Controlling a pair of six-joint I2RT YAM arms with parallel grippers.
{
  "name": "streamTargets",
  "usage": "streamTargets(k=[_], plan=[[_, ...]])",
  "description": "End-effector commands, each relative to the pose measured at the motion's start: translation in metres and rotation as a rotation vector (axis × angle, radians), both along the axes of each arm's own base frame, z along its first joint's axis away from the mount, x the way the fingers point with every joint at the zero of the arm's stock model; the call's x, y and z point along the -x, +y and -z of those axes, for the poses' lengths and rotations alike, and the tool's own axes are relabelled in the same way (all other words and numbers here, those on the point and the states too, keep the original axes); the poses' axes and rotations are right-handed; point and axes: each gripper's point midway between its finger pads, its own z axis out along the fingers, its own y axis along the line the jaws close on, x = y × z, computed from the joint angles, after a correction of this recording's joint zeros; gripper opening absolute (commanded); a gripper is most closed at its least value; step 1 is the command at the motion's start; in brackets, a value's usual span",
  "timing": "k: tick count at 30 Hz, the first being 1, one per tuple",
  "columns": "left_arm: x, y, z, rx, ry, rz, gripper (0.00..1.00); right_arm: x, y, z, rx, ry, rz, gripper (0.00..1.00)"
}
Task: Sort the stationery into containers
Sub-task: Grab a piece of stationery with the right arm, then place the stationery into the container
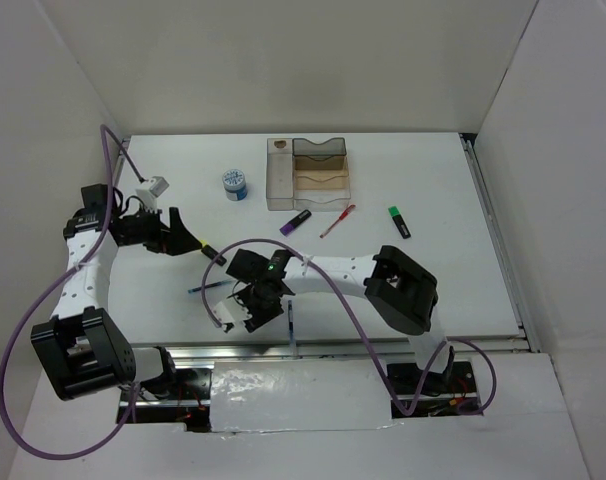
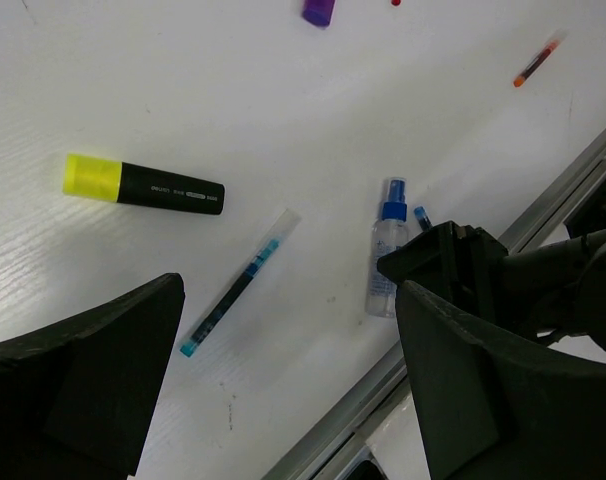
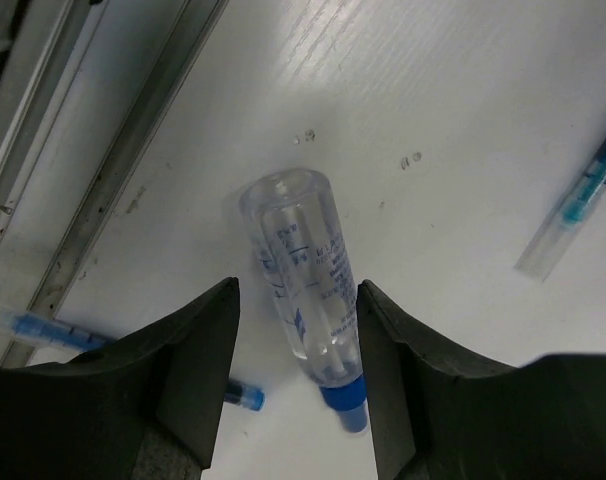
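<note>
Organiser point(image 1: 313, 203) of smoky-brown plastic stands at the far side of the white table point(image 1: 463, 280), its wavy dividers showing through the walls. In its far-left compartment I can make out one small brownish thing, too small to name. The other stationery lies outside it: the blue-white tub point(image 1: 236, 185) just to its left, the purple highlighter point(image 1: 296, 222), red pen point(image 1: 337, 220) and green highlighter point(image 1: 399, 221) in front of it.

Near the front edge, the right gripper point(image 3: 295, 290) has its jaws half closed astride the clear bottle point(image 3: 303, 260), which lies flat with its blue cap towards the wrist. One finger is against it, and a sliver of table shows at the other; whether it is truly gripped I cannot tell. The left gripper point(image 2: 288, 330) gapes fully wide and holds nothing, hanging above a blue pen point(image 2: 233, 290) with the yellow highlighter point(image 2: 143, 185) nearby.
</note>
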Motion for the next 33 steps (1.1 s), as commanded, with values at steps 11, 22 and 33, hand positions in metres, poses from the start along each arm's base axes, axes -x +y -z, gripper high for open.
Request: streamTargets(k=[11,22,33], plan=[[-0.002,0.003,-0.005,0.020,-0.046,0.013,0.99,-0.004,0.003,0.004,0.013,-0.057,-0.047,0.30],[-0.003,0.007,-0.018,-0.021,-0.088,-0.013,0.99,-0.050,0.019,-0.086,-0.223,0.068,0.417,0.00],[-0.004,0.003,-0.028,0.009,-0.105,-0.034,0.99,-0.266,-0.112,-0.267,-1.046,0.094,1.933,0.00]])
